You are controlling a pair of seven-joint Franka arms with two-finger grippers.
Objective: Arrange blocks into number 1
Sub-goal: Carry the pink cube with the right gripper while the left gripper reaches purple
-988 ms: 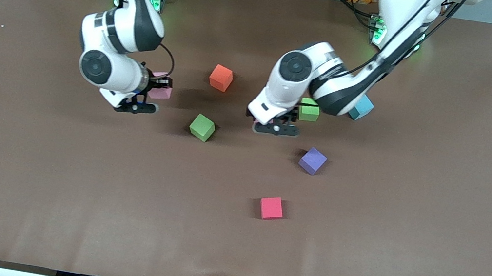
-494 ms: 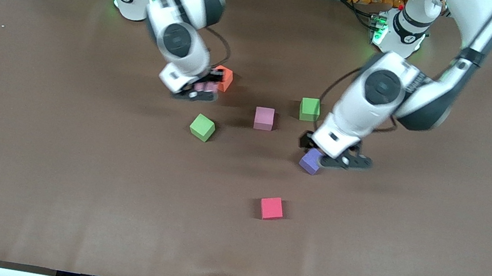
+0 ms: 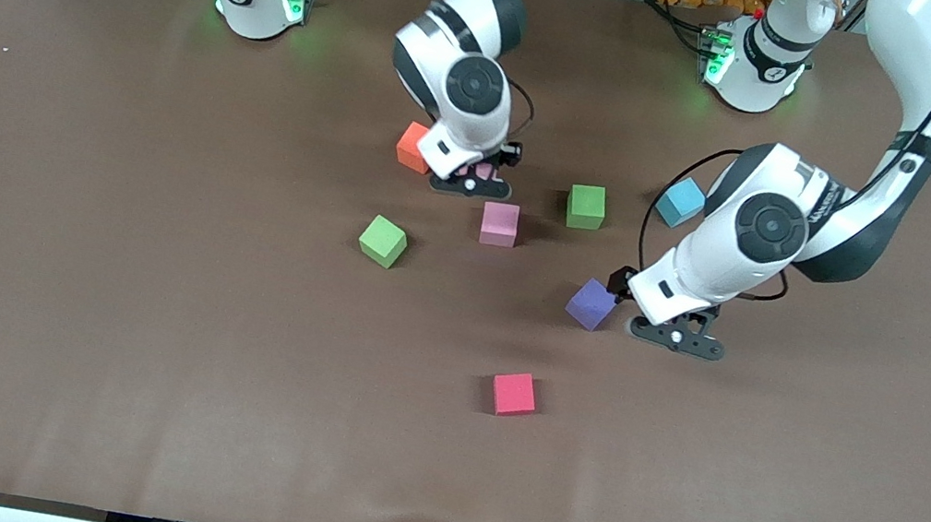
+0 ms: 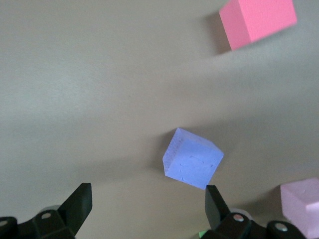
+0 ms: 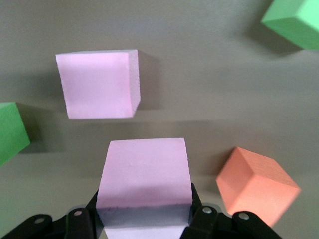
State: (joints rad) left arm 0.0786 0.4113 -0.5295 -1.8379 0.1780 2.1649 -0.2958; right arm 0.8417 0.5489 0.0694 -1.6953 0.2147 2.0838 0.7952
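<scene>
Right pincer (image 3: 471, 180), now beside orange cube (image 3: 412, 146), pinching square-on pink block (image 5: 144, 181); left pincer (image 3: 671, 329) spread beside skewed purple block (image 3: 591, 304).

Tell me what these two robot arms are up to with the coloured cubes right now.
The right gripper is shut on a pink block, holding it over the table beside the orange cube and the other pink block. The left gripper is open and high beside the purple block. Two green blocks lie apart on the table, so nothing resembling a 1 is formed yet.
</scene>
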